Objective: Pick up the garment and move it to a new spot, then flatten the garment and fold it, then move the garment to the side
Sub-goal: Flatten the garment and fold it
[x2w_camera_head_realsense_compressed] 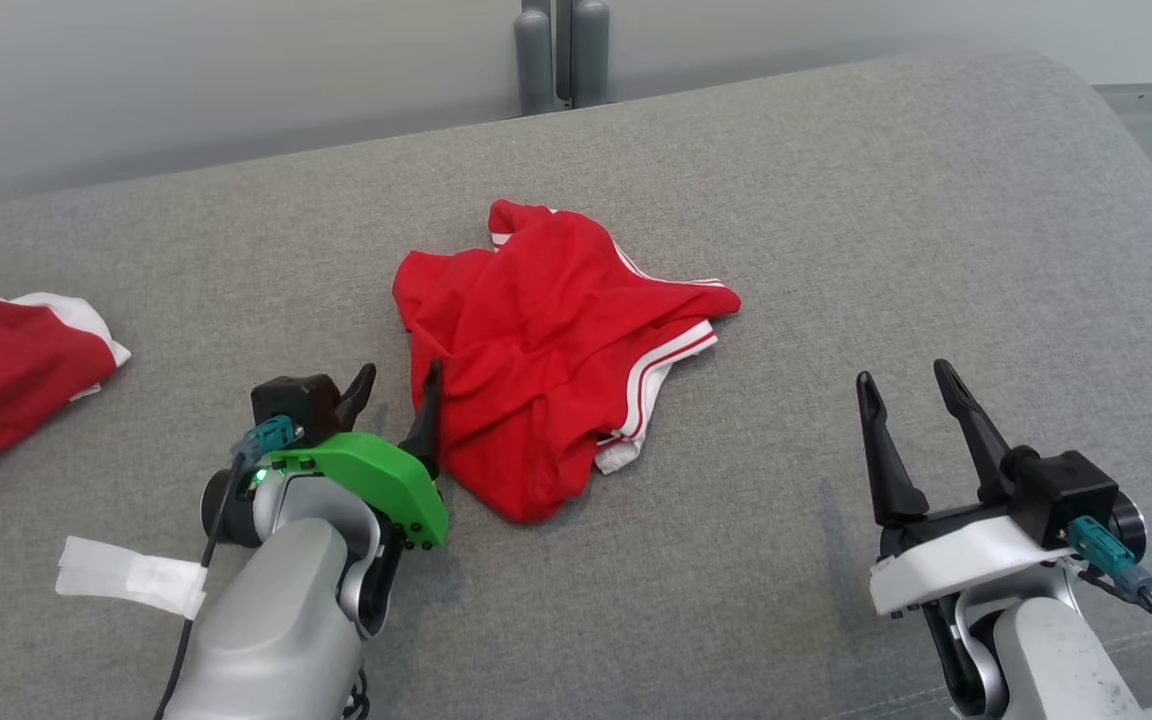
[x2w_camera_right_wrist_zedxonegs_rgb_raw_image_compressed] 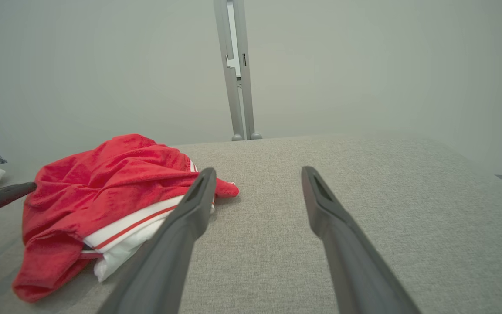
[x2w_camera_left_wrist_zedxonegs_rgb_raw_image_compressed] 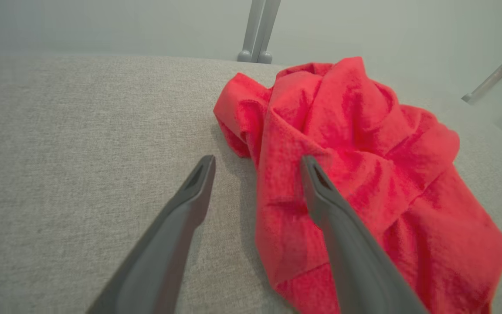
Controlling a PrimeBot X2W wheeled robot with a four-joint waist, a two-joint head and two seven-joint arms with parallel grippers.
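The red garment (x2w_camera_head_realsense_compressed: pixel 546 350) lies just right of the left gripper (x2w_camera_head_realsense_compressed: pixel 399 372), spread wide and empty; the right gripper (x2w_camera_head_realsense_compressed: pixel 904 375), likewise spread and empty, sits well right.

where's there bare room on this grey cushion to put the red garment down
Widest: the grey cushion right of the red garment, from the right claw to the back edge. A smaller strip lies between it and the second red cloth at the left edge. Crowded near left, where the left claw meets the garment.
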